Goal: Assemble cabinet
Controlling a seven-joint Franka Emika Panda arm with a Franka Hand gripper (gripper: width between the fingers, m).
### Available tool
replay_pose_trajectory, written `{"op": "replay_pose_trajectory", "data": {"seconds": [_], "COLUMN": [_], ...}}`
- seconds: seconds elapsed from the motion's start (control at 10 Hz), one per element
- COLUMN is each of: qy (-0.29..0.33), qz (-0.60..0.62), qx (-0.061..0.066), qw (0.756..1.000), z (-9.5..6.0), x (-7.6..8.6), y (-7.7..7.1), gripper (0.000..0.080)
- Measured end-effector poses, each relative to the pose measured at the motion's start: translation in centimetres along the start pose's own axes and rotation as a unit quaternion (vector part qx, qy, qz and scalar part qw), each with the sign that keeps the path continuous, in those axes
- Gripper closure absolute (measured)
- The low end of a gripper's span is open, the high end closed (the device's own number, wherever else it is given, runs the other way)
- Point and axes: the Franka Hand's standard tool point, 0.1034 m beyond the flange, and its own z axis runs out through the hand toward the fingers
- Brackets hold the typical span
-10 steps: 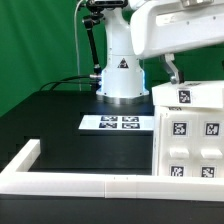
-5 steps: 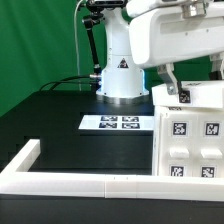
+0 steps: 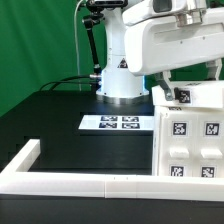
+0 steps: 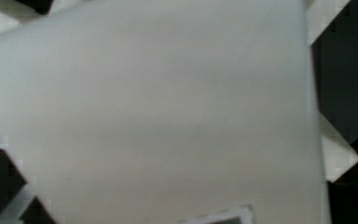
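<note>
Black counter (image 3: 60, 115) before a green backdrop (image 3: 40, 40). The cabinet (image 3: 190, 135) stands at the counter's edge on the exterior view's right, just beside the marker board (image 3: 118, 123). A low white frame (image 3: 80, 183) lines the near edge. The pincer (image 3: 196, 86) hangs over the cabinet; it is open.

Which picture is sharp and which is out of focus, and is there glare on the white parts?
Exterior view: fairly sharp, the tags on the cabinet and the marker board have clean edges; light is even, but the white arm is bright, nearly without detail. Wrist view: out of focus; a pale blurred surface fills almost the whole frame, with no readable tag.
</note>
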Motion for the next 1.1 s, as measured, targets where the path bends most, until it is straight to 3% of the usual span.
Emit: {"op": "replay_pose_trajectory", "data": {"seconds": [0.1, 0.3, 0.5, 0.7, 1.1], "qy": [0.0, 0.001, 0.012, 0.023, 0.028], "qz": [0.0, 0.014, 0.11, 0.235, 0.422], "qx": [0.0, -0.001, -0.009, -0.015, -0.012], "qw": [1.0, 1.0, 0.994, 0.972, 0.906], "z": [0.0, 0.0, 0.01, 0.02, 0.22], "x": [-0.01, -0.03, 0.12, 0.09, -0.09], "y": [0.01, 0.06, -0.23, -0.38, -0.3], "gripper": [0.0242, 0.0242, 0.0242, 0.0242, 0.0242]}}
